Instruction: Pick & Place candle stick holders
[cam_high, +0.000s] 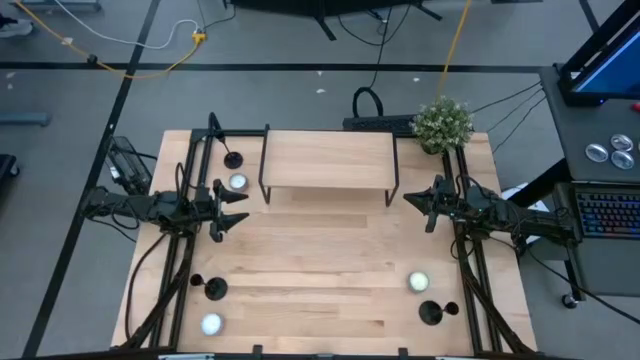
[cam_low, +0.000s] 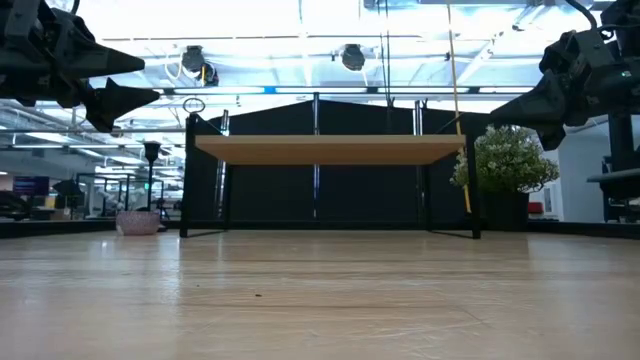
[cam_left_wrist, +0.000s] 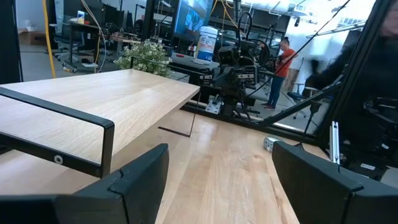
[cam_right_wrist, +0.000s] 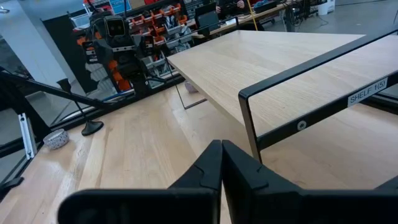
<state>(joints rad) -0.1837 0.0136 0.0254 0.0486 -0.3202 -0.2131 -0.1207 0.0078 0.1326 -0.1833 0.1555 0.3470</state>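
- Left pincer (cam_high: 236, 206) — fingers spread, nothing between them — hovers over the tabletop (cam_high: 330, 270) at the shelf's (cam_high: 328, 160) left end.
- Back-left holder (cam_high: 232, 159) stands behind that pincer, near a white tealight (cam_high: 238, 182); its stem is hard to make out from above.
- Front-left holder (cam_high: 215, 290) sits well in front of the pincer, another tealight (cam_high: 211, 324) beside it.
- Front-right holder (cam_high: 431, 313) is near the front edge, well apart from the right pincer (cam_high: 412, 200), whose fingers are pressed together, empty.
- The low view shows only one holder (cam_low: 151, 152), far off.

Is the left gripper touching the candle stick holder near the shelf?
Apart. The high view shows a white tealight between the left gripper and the candle stick holder.
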